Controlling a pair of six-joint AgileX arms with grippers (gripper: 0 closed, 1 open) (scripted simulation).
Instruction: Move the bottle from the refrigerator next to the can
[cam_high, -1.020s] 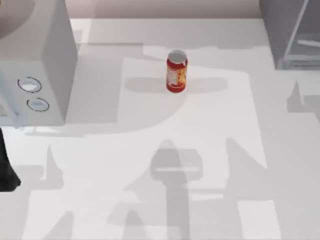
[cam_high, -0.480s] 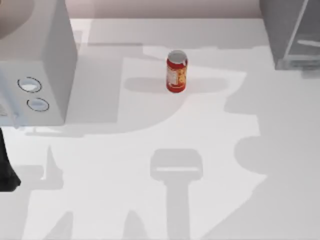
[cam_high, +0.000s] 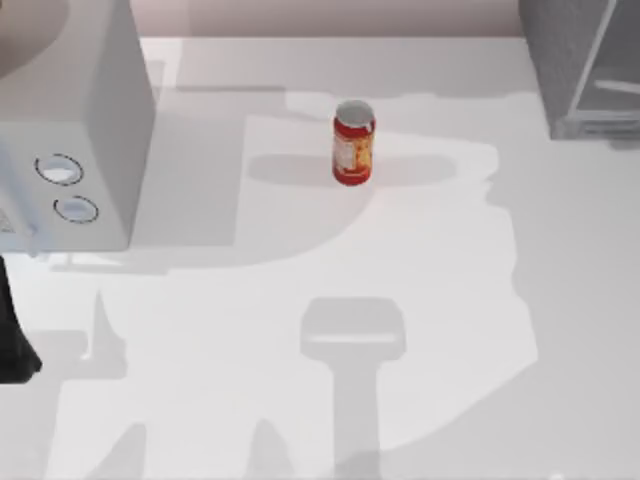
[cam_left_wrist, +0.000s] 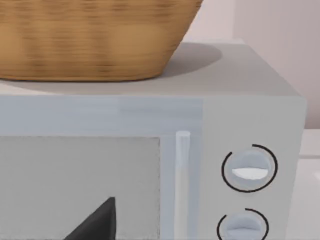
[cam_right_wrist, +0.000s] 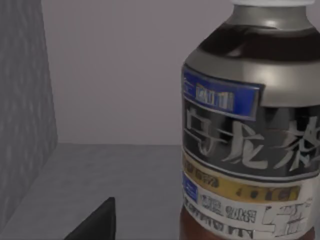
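Bottle (cam_right_wrist: 250, 130) upright inside refrigerator (cam_high: 580, 65), close before right gripper; claw state: cannot tell. Reach step; next, close on bottle.

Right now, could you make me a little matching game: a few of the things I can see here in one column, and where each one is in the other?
Things:
1. can
2. bottle
3. basket
4. refrigerator

Places:
A. on top of the white box with two dials
B. far right corner of the table
C. inside a grey speckled compartment
D. standing on the open table, middle back

Pairs: 1-D, 2-C, 3-A, 4-B
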